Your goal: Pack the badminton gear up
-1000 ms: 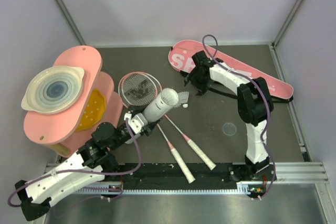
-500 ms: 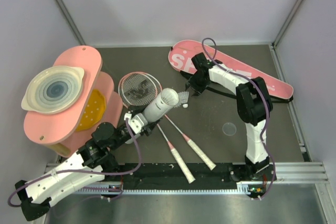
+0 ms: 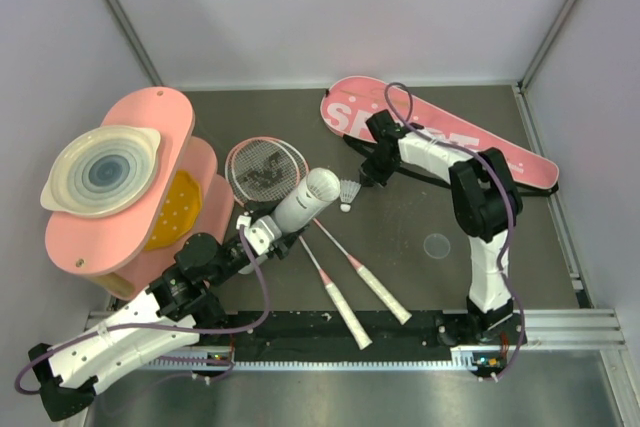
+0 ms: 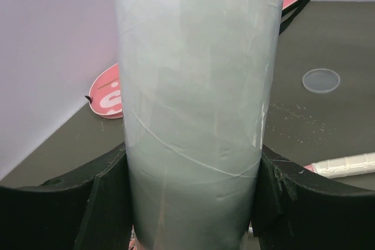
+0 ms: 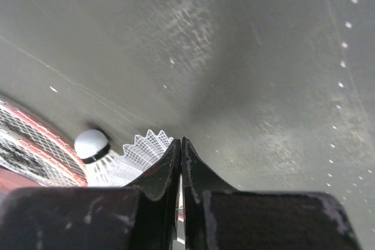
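My left gripper [image 3: 272,230] [image 4: 193,203] is shut on the long white tube [image 3: 306,201] [image 4: 196,86], which slants up over the rackets. Two pink-framed rackets [image 3: 265,169] lie crossed, their white handle ends [image 3: 345,309] toward the near edge. A white shuttlecock [image 3: 348,192] [image 5: 132,156] lies by the tube's far end. My right gripper [image 3: 368,179] [image 5: 180,140] is down at it with its jaws shut, and the skirt's rim runs in at the fingertips. The pink "SPORT" bag [image 3: 520,162] [image 4: 108,95] lies at the back right, partly under the right arm.
Pink rounded boards [image 3: 180,127] carrying a white ringed dish [image 3: 100,169] fill the left side. A clear round lid [image 3: 437,245] [image 4: 321,80] lies on the mat near the right arm. Walls close in at the left, back and right.
My right gripper has shut and shifted a little toward the shuttlecock, which has tipped slightly. The left arm and the tube have not moved.
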Available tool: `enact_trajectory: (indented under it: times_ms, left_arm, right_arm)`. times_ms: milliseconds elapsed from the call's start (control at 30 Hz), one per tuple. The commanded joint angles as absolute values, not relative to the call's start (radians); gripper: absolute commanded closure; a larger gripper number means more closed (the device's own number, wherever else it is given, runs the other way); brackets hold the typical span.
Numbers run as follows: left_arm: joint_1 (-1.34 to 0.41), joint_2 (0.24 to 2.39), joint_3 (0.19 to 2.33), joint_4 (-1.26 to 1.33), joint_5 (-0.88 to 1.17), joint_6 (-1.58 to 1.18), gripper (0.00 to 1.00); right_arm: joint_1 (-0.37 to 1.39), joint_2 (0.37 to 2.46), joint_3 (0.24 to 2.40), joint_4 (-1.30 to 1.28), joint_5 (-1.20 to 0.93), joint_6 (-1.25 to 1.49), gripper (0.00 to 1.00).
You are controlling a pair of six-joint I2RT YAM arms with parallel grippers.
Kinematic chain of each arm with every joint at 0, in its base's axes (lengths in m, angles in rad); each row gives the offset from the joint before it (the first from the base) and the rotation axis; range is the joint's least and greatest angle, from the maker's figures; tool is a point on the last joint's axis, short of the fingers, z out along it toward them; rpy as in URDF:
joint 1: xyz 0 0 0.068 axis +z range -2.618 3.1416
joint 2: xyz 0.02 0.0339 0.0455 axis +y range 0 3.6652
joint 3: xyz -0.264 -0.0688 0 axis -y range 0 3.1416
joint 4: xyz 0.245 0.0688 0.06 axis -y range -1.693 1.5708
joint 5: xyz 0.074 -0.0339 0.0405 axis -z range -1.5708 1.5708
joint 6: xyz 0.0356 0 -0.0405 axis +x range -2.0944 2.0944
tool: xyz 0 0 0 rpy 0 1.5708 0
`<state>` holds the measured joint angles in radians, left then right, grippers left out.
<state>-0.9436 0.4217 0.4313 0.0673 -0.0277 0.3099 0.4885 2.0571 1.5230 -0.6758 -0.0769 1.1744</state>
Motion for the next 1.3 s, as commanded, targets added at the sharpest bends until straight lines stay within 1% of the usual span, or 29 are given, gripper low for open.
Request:
enact_trajectory:
  times_ms: [0, 67, 167, 200, 267, 300, 367, 400, 467, 533, 733, 867, 967, 1100, 1200, 1267]
  left_arm:
    - [-0.946, 0.422, 0.457, 0.146, -0.043, 0.324, 0.89]
    - [-0.946, 0.42, 0.456, 0.146, -0.037, 0.324, 0.89]
    - [-0.946, 0.426, 0.457, 0.144, -0.035, 0.324, 0.89]
    - [-0.946, 0.425, 0.457, 0.146, -0.035, 0.324, 0.89]
    - [-0.946, 0.428, 0.459, 0.144, -0.032, 0.324, 0.9]
    - [-0.946, 0.429, 0.459, 0.144, -0.031, 0.325, 0.89]
    - [-0.948, 0.431, 0.457, 0.144, -0.031, 0.325, 0.9]
    - [-0.946, 0.433, 0.459, 0.144, -0.031, 0.324, 0.9]
    - [-0.946, 0.437, 0.457, 0.144, -0.029, 0.325, 0.89]
    - [-0.946, 0.445, 0.459, 0.143, -0.029, 0.327, 0.89]
    - [-0.946, 0.46, 0.459, 0.146, -0.02, 0.324, 0.9]
    - [-0.946, 0.469, 0.46, 0.149, -0.015, 0.322, 0.9]
    - [-0.948, 0.474, 0.46, 0.149, -0.014, 0.322, 0.9]
    - [-0.946, 0.479, 0.457, 0.149, -0.018, 0.322, 0.9]
    - [-0.946, 0.48, 0.459, 0.149, -0.017, 0.324, 0.9]
    - [-0.946, 0.479, 0.457, 0.152, -0.023, 0.324, 0.9]
  right_arm:
    - [0.476, 1.924, 1.474, -0.652, -0.06, 1.18, 1.0]
    - [0.468, 1.852, 1.451, -0.644, -0.025, 1.163, 1.0]
    - [0.465, 1.757, 1.413, -0.612, -0.008, 1.08, 1.0]
    - [0.463, 1.734, 1.388, -0.594, -0.012, 1.015, 1.0]
    - [0.463, 1.682, 1.356, -0.523, -0.05, 0.953, 1.0]
    - [0.462, 1.62, 1.304, -0.487, -0.078, 0.886, 1.0]
    - [0.462, 1.553, 1.24, -0.348, -0.176, 0.829, 1.0]
    - [0.462, 1.475, 1.176, -0.301, -0.207, 0.787, 1.0]
    - [0.459, 1.407, 1.134, -0.235, -0.279, 0.749, 1.0]
    - [0.459, 1.323, 1.121, -0.226, -0.351, 0.717, 1.0]
    - [0.459, 1.09, 1.146, -0.193, -0.437, 0.69, 1.0]
    - [0.472, 1.023, 1.213, -0.176, -0.5, 0.695, 1.0]
    - [0.497, 1.019, 1.282, -0.175, -0.546, 0.699, 1.0]
    - [0.602, 1.006, 1.344, -0.164, -0.525, 0.67, 1.0]
    - [0.644, 1.003, 1.35, -0.14, -0.514, 0.679, 1.0]
    - [0.682, 1.005, 1.315, -0.073, -0.514, 0.702, 1.0]
